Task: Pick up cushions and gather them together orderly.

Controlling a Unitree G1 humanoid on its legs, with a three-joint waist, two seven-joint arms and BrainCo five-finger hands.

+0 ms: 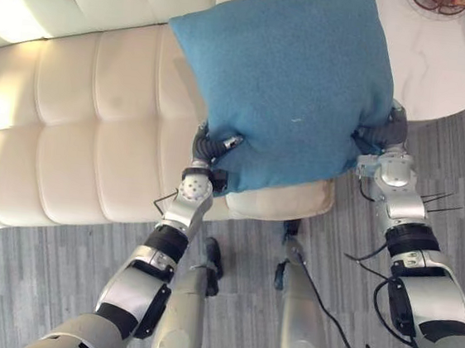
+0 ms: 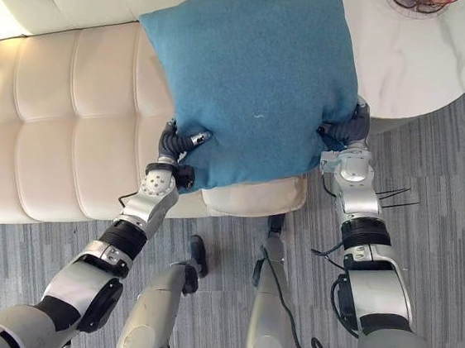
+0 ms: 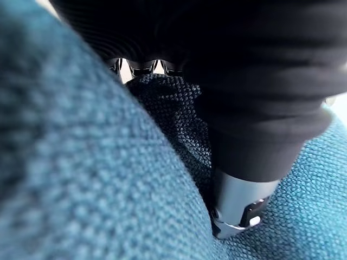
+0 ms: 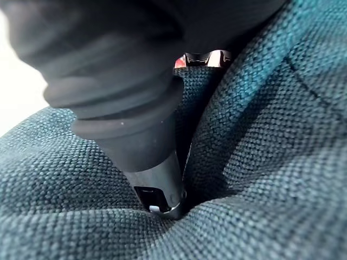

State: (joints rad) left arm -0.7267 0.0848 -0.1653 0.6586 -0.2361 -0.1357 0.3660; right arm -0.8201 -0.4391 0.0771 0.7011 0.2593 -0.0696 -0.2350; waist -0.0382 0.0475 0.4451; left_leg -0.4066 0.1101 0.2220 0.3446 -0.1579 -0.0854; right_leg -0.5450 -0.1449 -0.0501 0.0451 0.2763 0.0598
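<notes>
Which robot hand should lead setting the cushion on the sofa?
Left, likely: both pinch the blue cushion, but the left robot hand is over the sofa, the right robot hand beside the table.

cushion (image 1: 283, 88): coarse matt weave | sofa (image 1: 71, 124): smooth, leathery | table (image 1: 451, 72): glossy marble

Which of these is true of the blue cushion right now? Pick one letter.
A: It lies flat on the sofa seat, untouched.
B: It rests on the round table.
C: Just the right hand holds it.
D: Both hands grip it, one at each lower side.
D: the left hand and the right hand each pinch the fabric of the blue cushion at its lower sides, holding it up over the cream sofa.
</notes>
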